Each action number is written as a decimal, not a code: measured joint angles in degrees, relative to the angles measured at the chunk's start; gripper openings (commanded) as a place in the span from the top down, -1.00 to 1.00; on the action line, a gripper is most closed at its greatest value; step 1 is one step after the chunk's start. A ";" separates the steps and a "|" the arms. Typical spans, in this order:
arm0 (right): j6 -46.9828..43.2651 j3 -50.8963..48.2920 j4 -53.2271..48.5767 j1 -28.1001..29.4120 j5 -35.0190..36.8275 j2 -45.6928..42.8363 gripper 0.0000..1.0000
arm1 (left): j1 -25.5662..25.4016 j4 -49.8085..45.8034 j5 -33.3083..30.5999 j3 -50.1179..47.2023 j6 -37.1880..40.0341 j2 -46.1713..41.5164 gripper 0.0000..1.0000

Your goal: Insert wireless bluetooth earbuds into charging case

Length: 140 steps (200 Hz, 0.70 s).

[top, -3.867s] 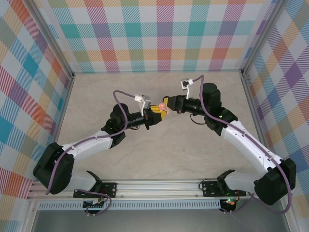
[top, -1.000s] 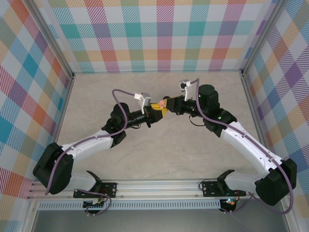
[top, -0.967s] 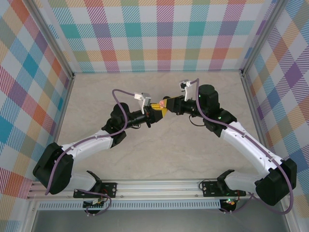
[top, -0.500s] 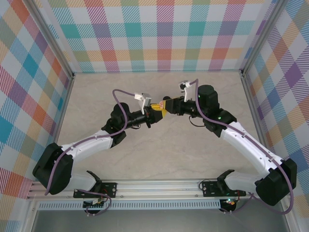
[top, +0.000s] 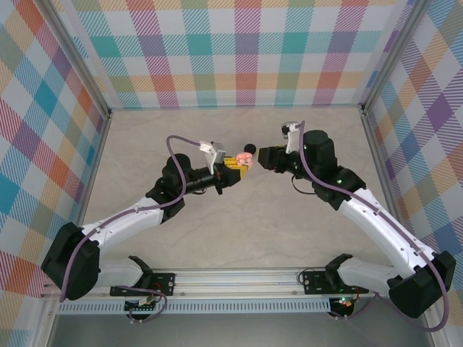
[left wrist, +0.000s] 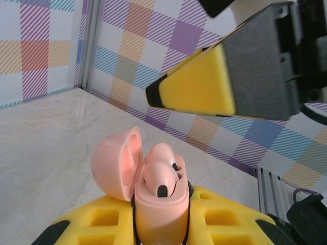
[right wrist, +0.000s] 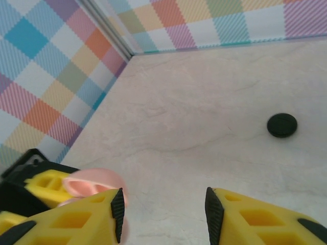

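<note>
Clamping the open pink charging case [top: 234, 160] at centre frame, the left gripper [top: 239, 168] is facing the right gripper [top: 262, 156], which is hovering empty, jaws apart, nearer the black disc [top: 249, 149] lying on the table [top: 217, 238] just above them.

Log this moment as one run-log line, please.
left gripper: shut on charging case, case open | right gripper: open, empty, near case | small black disc: on table, apart from both

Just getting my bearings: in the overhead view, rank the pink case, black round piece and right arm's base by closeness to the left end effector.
1. Pink case: gripped in the left end effector itself.
2. Black round piece: on the table just beyond, slightly right.
3. Right arm's base: far off, near right corner.
</note>
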 measured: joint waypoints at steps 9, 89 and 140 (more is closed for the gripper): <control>0.02 0.00 -0.81 -0.68 0.31 0.31 0.10 | 0.00 0.00 0.20 0.00 0.35 -0.22 0.91; -0.28 -1.03 -2.89 -5.60 -6.54 4.48 0.25 | 0.00 0.52 5.01 0.00 0.52 -1.38 0.91; -0.44 -1.09 -2.01 -5.75 -12.33 7.43 0.33 | 0.00 1.53 8.09 0.00 0.52 -1.60 0.91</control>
